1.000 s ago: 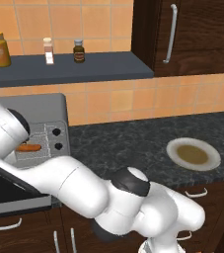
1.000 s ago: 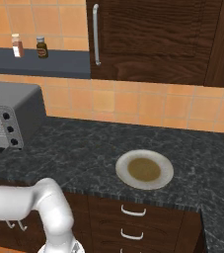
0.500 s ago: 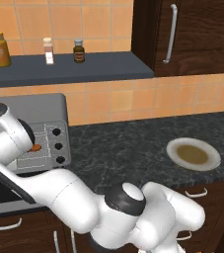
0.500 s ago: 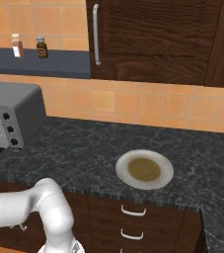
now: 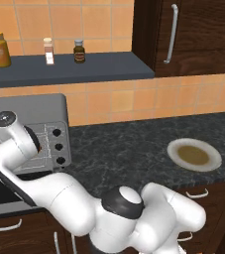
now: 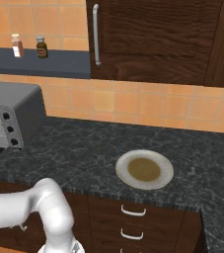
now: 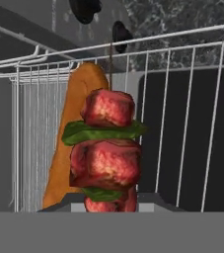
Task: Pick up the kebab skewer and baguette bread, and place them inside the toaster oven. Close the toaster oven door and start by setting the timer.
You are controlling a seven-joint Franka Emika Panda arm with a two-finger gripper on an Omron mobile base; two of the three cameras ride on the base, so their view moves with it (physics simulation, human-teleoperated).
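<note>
The kebab skewer [image 7: 107,155] stands clamped in the closed gripper [image 7: 108,206], held over the wire rack [image 7: 182,99] inside the toaster oven [image 5: 34,116]. Just behind it, the baguette bread [image 7: 76,118] lies on that rack. The toaster oven door [image 5: 0,191] hangs open.

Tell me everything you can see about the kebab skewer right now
The kebab skewer is a thin dark stick threaded with glossy red-brown meat chunks and green slices between them. In the hand view it fills the centre, running lengthwise away from the camera, over the white wire rack inside the toaster oven. The orange-brown baguette bread lies behind it on the rack. Its near end sits at the shut gripper; whether it rests on the rack cannot be told.
</note>
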